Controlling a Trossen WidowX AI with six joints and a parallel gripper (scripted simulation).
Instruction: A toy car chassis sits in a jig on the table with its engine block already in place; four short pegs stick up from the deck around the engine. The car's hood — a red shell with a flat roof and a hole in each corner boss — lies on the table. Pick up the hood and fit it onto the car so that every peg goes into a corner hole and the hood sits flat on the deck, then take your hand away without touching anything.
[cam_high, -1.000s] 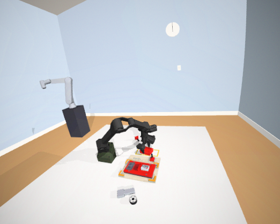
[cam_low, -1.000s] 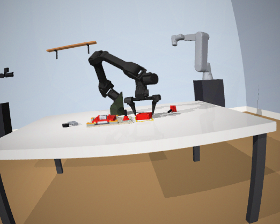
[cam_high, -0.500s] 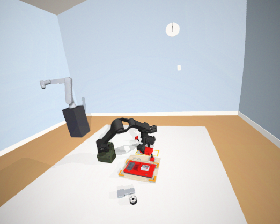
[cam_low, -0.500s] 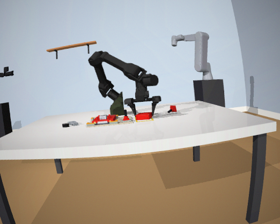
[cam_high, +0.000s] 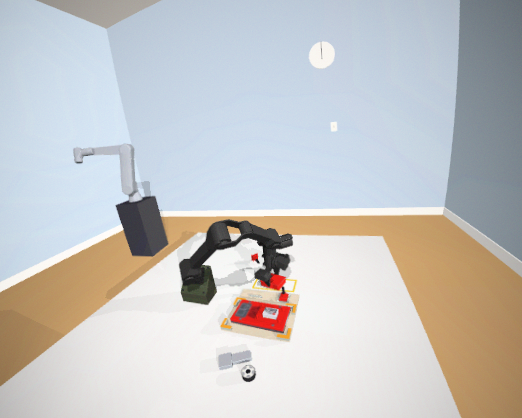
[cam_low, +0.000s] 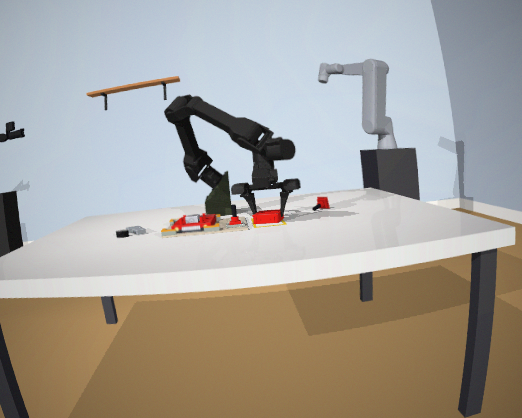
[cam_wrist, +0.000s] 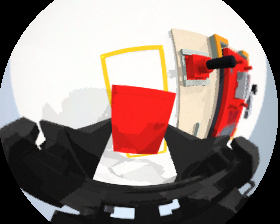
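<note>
The red hood (cam_high: 275, 282) (cam_low: 267, 217) (cam_wrist: 142, 120) sits low at the table, over the near part of a yellow outline (cam_high: 296, 285) (cam_wrist: 132, 49). My gripper (cam_high: 274, 284) (cam_low: 268, 214) (cam_wrist: 139, 123) points down and is shut on the hood, one finger at each side. No clear gap shows under the hood. The red chassis (cam_high: 281, 320) (cam_wrist: 227, 115) sits in the pale jig (cam_high: 240, 330) (cam_wrist: 185, 112), with the white and grey engine block (cam_high: 270, 313) (cam_low: 192, 218) on its deck. The pegs are too small to tell apart. The hood's corner holes are hidden.
A red block with a black post (cam_high: 283, 297) (cam_low: 234, 220) (cam_wrist: 196, 66) stands on the jig board between hood and chassis. Another red and black piece (cam_high: 255, 257) (cam_low: 323, 202) is behind the arm. A grey part (cam_high: 225, 361) and black wheel (cam_high: 248, 373) (cam_low: 122, 233) lie in front of the jig.
</note>
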